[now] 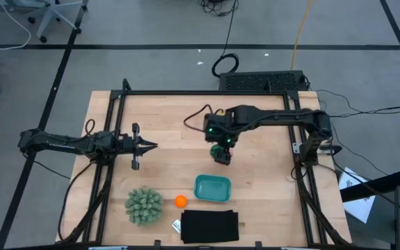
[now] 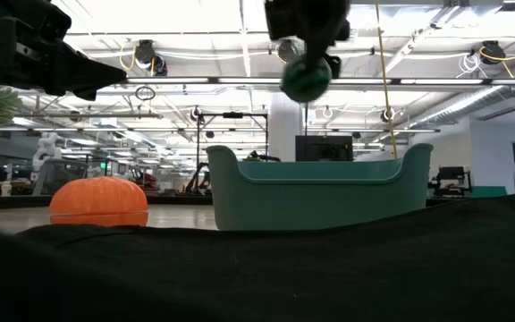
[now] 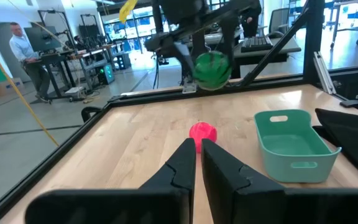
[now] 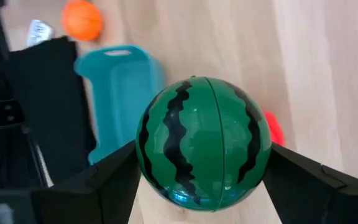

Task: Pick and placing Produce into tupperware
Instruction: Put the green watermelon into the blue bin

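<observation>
Your right claw (image 4: 201, 180) pinches the melon (image 4: 202, 142), a dark green striped ball, one finger on each side, and holds it in the air above the worktop (image 1: 179, 111). The tub (image 1: 212, 187), a shallow teal container, sits on the worktop near that claw, toward the front edge, and holds nothing you can see. The red fruit (image 3: 202, 132) lies on the wood almost under the raised melon, apart from the tub. The orange (image 1: 180, 201) rests farther from the right claw, just beside the tub's left end. Beyond the orange stands a spiky pale-green plant (image 1: 144, 205). A black mat (image 1: 210, 226) lies at the front edge, just past the tub.

Your left claw (image 1: 151, 146) has its fingers pressed together, holding nothing. It hovers well to the left of the right claw, pointing toward it.
</observation>
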`<move>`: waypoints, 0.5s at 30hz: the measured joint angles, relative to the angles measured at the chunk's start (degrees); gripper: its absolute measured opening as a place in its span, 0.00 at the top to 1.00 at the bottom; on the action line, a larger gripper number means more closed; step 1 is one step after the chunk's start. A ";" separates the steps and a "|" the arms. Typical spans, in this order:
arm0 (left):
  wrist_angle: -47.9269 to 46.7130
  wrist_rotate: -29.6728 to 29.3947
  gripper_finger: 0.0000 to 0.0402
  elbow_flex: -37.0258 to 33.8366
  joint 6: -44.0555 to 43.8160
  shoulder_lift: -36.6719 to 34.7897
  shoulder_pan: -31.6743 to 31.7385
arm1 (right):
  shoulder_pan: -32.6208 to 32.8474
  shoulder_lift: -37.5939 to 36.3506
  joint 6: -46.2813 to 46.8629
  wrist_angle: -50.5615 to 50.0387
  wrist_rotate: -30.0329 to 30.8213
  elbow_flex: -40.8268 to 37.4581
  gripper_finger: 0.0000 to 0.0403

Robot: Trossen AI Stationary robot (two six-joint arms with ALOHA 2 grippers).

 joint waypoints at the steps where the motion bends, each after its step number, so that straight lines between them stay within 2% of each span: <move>1: -0.01 0.00 0.92 0.00 -0.15 0.01 0.01 | 0.54 0.80 -0.49 -0.07 -0.02 1.56 0.29; 8: -0.10 0.02 0.92 0.00 -1.09 0.02 0.01 | 2.33 5.47 -3.58 0.17 -0.01 9.38 0.29; 15: -0.36 0.02 0.92 0.00 -1.22 0.02 -0.01 | 3.90 7.10 -11.60 2.18 0.34 9.76 0.29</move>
